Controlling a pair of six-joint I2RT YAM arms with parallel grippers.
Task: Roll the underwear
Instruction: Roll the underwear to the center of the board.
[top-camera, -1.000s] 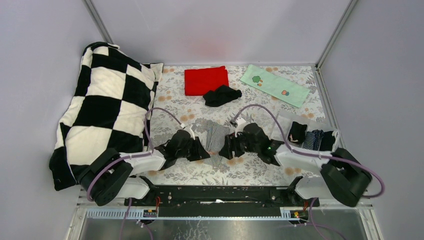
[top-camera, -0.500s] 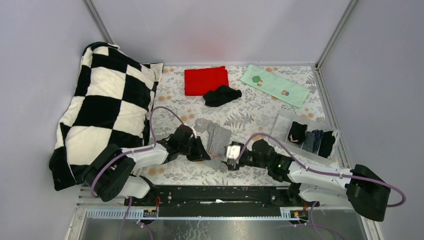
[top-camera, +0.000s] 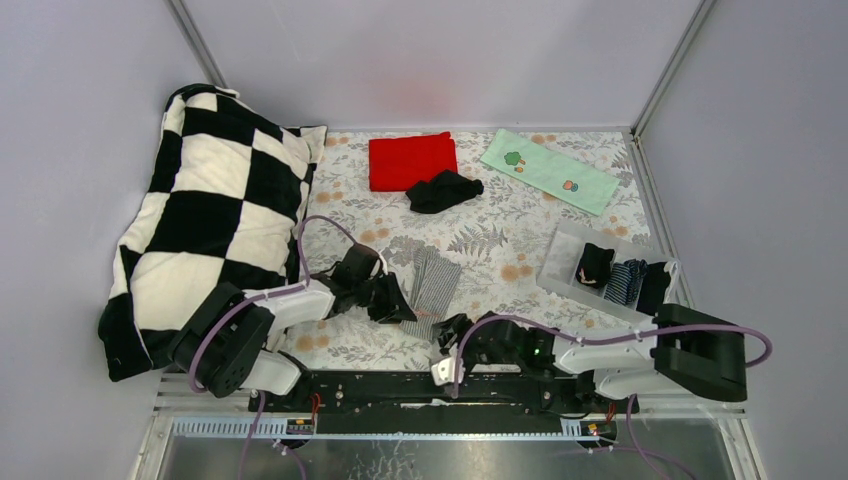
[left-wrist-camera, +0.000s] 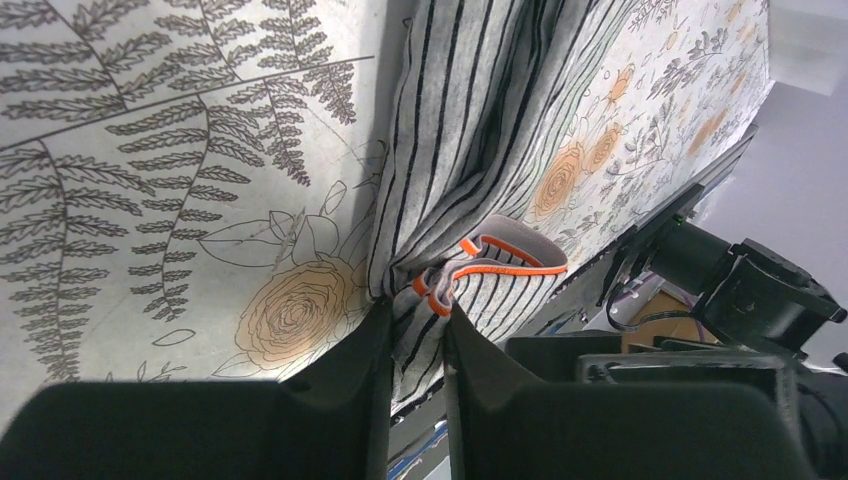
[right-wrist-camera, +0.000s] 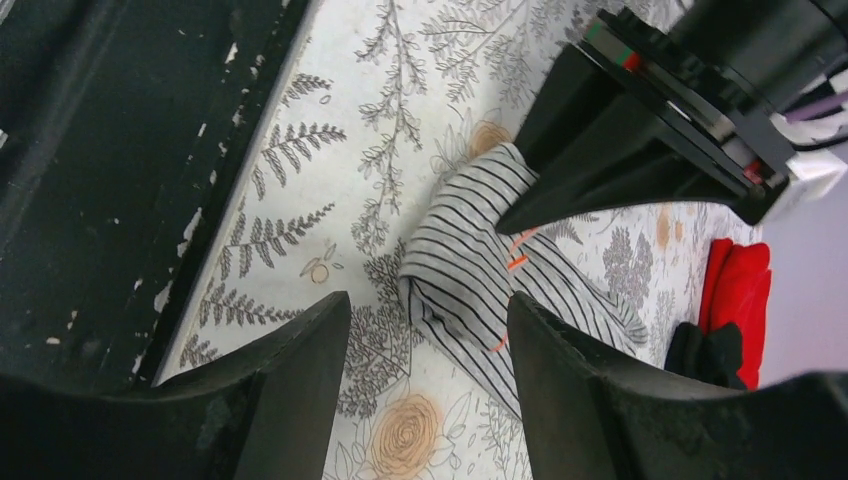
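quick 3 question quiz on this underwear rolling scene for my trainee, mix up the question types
1. True or false: the left tool is pinching the striped underwear.
2. The right tool is: A open and empty; B shut on cloth; C out of view.
3. Fill in: the clear tray holds ___ rolled pieces.
Key: 1 true; 2 A; 3 three.

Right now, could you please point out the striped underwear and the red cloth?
striped underwear (left-wrist-camera: 480, 110), left wrist view, on its striped fabric.
red cloth (top-camera: 410, 160), top external view, on its middle.
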